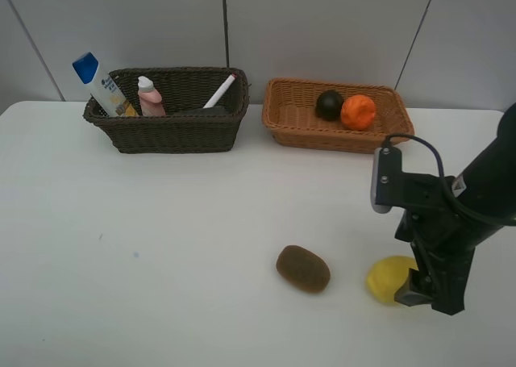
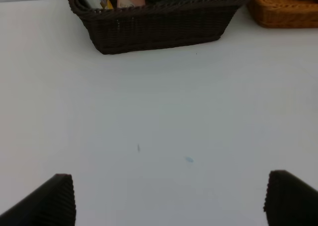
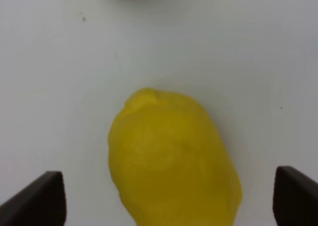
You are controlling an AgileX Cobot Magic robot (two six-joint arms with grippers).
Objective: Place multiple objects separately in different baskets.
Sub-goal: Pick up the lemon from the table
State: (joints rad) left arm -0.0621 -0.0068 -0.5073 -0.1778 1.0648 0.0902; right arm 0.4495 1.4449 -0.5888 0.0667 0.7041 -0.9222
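Two baskets: dark basket [image 1: 161, 133], tan basket [image 1: 322, 133]. Two bottles: white bottle [image 1: 101, 85], pink bottle [image 1: 150, 99]. One marker [image 1: 219, 93], one orange [image 1: 358, 112], one mangosteen [image 1: 329, 104], one kiwi [image 1: 303, 268], one lemon [image 1: 387, 278].

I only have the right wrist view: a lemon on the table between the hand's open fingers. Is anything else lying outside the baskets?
Observer: Yes, a kiwi lies on the table, left of the lemon in the high view.
Operator: What's in the baskets?
Observer: The tan basket holds an orange and a dark round fruit.
Operator: And the other?
Observer: The dark basket holds a shampoo bottle, a pink bottle and a marker.
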